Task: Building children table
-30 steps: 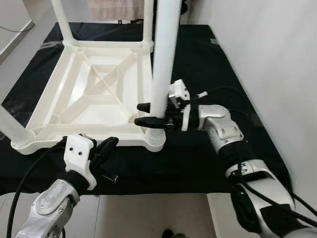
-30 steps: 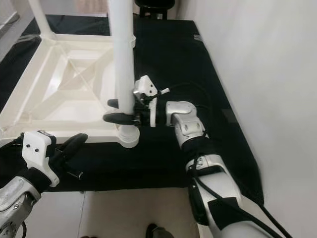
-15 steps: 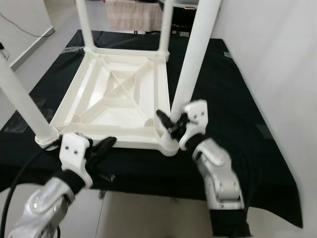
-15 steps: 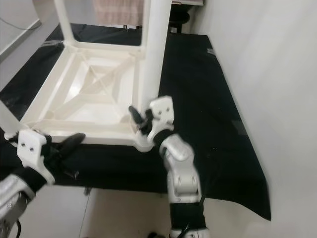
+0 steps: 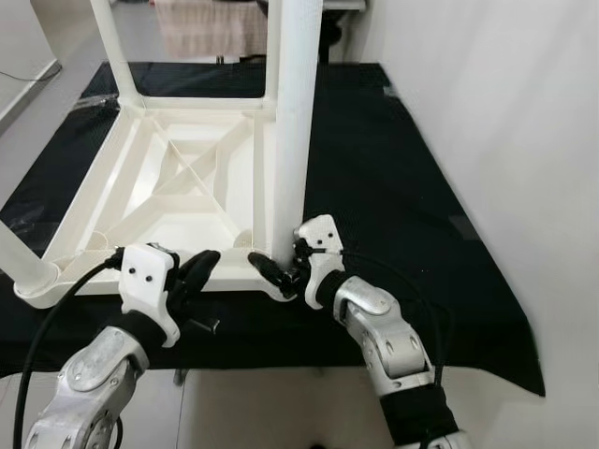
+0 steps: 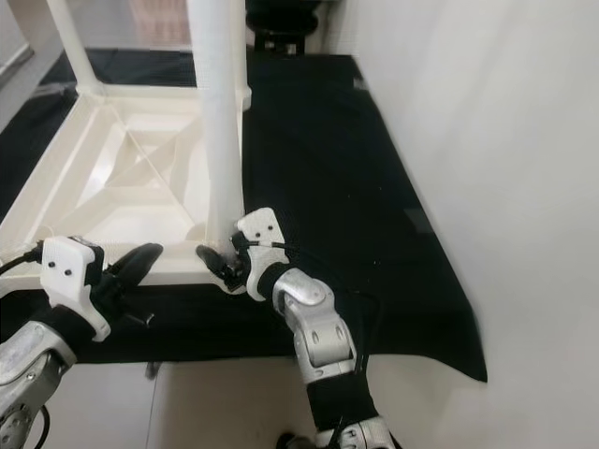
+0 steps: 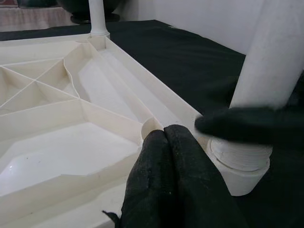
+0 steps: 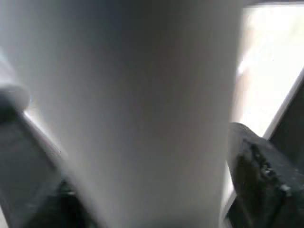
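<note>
Lying upside down on a black cloth (image 5: 393, 168), the white plastic table top (image 5: 178, 187) showed its ribbed underside in the left eye view, with white legs standing up from its corners. The near right leg (image 5: 295, 112) rose straight from its corner socket. The right gripper (image 5: 276, 273) sat at the very foot of that leg, its black fingers reaching around the base where leg meets socket; how tightly they closed on it could not be told there. The left gripper (image 5: 192, 273) hovered at the near rim of the table top, left of the leg, its fingers drawn together with nothing between them. Another leg (image 5: 21, 262) stood at the near left corner, and a third (image 5: 108, 42) at the far left one.

Seen from the right eye view, the same leg (image 6: 215, 122) stood upright, the right gripper (image 6: 220, 264) low against its foot and the left gripper (image 6: 131, 267) just beside the rim. A white wall (image 6: 487, 140) ran along the right of the cloth.

From the left wrist view, the left fingers (image 7: 175, 180) lay pressed side by side, pointing at the table's corner socket (image 7: 240, 164); a black finger of the other gripper crossed in front of the leg.

From the right wrist view, the blurred white leg (image 8: 142, 104) stood close between two dark fingers (image 8: 259, 180), one on either side of it.
</note>
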### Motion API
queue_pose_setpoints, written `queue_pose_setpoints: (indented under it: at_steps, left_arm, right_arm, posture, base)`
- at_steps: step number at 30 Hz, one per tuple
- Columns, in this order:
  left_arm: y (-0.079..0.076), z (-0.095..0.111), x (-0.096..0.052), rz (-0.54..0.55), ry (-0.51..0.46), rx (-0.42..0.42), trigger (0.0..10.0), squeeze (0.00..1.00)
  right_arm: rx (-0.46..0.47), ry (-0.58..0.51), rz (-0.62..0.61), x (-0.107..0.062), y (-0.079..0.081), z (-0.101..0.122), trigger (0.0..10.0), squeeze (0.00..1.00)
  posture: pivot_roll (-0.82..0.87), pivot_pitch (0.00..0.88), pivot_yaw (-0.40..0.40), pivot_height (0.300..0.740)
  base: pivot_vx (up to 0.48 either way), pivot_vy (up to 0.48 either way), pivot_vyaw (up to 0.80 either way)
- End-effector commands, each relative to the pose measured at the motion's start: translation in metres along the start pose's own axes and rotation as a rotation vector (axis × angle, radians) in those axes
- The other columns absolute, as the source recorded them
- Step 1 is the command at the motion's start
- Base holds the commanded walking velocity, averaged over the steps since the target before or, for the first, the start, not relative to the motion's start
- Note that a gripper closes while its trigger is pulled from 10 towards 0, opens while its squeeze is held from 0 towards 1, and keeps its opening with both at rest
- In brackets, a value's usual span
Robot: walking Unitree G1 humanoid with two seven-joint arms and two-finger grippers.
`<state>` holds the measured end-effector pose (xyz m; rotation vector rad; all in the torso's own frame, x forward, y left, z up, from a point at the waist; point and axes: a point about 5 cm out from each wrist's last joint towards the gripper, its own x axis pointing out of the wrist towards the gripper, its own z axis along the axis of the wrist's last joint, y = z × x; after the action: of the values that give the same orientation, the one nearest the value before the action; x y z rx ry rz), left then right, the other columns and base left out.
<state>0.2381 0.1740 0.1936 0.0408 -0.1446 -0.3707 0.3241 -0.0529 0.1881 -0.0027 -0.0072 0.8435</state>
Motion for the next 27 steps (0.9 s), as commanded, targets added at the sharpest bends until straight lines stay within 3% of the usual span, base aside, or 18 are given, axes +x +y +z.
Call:
queue_pose_setpoints:
  at_steps: [1, 2, 3, 4, 5, 7, 9, 12, 13, 14, 15, 21, 27]
  left_arm:
    - [0.001, -0.003, -0.001, 0.001, 0.011, -0.003, 10.0, 0.00]
    - [0.001, -0.003, -0.001, 0.001, 0.011, -0.003, 10.0, 0.00]
    - [0.001, -0.003, -0.001, 0.001, 0.011, -0.003, 10.0, 0.00]
    - [0.000, -0.003, -0.002, 0.000, 0.011, -0.004, 10.0, 0.00]
    - [0.000, -0.003, -0.002, 0.000, 0.011, -0.004, 10.0, 0.00]
    - [-0.001, -0.002, -0.003, -0.001, 0.010, -0.006, 10.0, 0.00]
    - [-0.001, -0.002, -0.003, -0.001, 0.010, -0.006, 10.0, 0.00]
    - [-0.004, -0.002, -0.005, -0.004, 0.010, -0.010, 10.0, 0.00]
    - [-0.005, -0.001, -0.006, -0.005, 0.010, -0.012, 10.0, 0.00]
    - [-0.005, -0.001, -0.006, -0.005, 0.010, -0.012, 10.0, 0.00]
    - [-0.006, -0.001, -0.007, -0.006, 0.010, -0.015, 10.0, 0.00]
    - [-0.009, 0.000, -0.009, -0.009, 0.011, -0.019, 10.0, 0.00]
    - [-0.010, 0.000, -0.009, -0.010, 0.010, -0.024, 10.0, 0.00]
  right_arm:
    - [-0.002, -0.046, 0.052, 0.001, 0.001, 0.009, 10.0, 0.93]
    - [-0.024, -0.058, 0.112, 0.000, -0.002, 0.013, 10.0, 0.66]
    - [-0.024, -0.058, 0.112, 0.000, -0.002, 0.013, 10.0, 0.66]
    - [-0.057, -0.068, 0.187, -0.001, -0.007, 0.019, 10.0, 0.00]
    - [-0.057, -0.068, 0.187, -0.001, -0.007, 0.019, 10.0, 0.00]
    - [-0.130, -0.079, 0.368, -0.002, -0.019, 0.029, 10.0, 0.00]
    - [-0.130, -0.079, 0.368, -0.002, -0.019, 0.029, 10.0, 0.00]
    - [-0.169, -0.058, 0.422, 0.007, -0.043, 0.043, 10.0, 0.00]
    - [-0.147, -0.055, 0.451, 0.008, -0.046, 0.047, 8.6, 0.00]
    - [-0.147, -0.055, 0.451, 0.008, -0.046, 0.047, 8.6, 0.00]
    - [-0.138, -0.036, 0.497, 0.008, -0.046, 0.047, 0.0, 0.00]
    - [-0.110, 0.010, 0.576, 0.006, -0.049, 0.043, 0.0, 0.00]
    - [-0.098, 0.000, 0.552, -0.005, -0.060, 0.037, 0.0, 0.00]
  posture:
    - [0.09, 0.190, -0.082, 0.740]
    - [0.09, 0.191, -0.084, 0.740]
    - [0.09, 0.191, -0.084, 0.740]
    - [0.10, 0.191, -0.086, 0.740]
    - [0.10, 0.191, -0.086, 0.740]
    - [0.11, 0.198, -0.089, 0.740]
    - [0.11, 0.198, -0.089, 0.740]
    - [0.12, 0.203, -0.095, 0.740]
    - [0.13, 0.208, -0.099, 0.740]
    - [0.13, 0.208, -0.099, 0.740]
    - [0.13, 0.210, -0.101, 0.740]
    - [0.14, 0.216, -0.106, 0.740]
    - [0.13, 0.221, -0.107, 0.740]
  base:
    - [0.000, 0.000, 0.00]
    - [0.000, 0.000, 0.00]
    - [0.000, 0.000, 0.00]
    - [0.000, 0.000, 0.00]
    - [0.000, 0.000, 0.00]
    - [0.000, 0.000, 0.00]
    - [0.000, 0.000, 0.00]
    - [0.000, 0.000, 0.00]
    - [0.000, 0.000, 0.00]
    - [0.000, 0.000, 0.00]
    - [0.000, 0.000, 0.00]
    - [0.000, 0.000, 0.00]
    - [0.000, 0.000, 0.00]
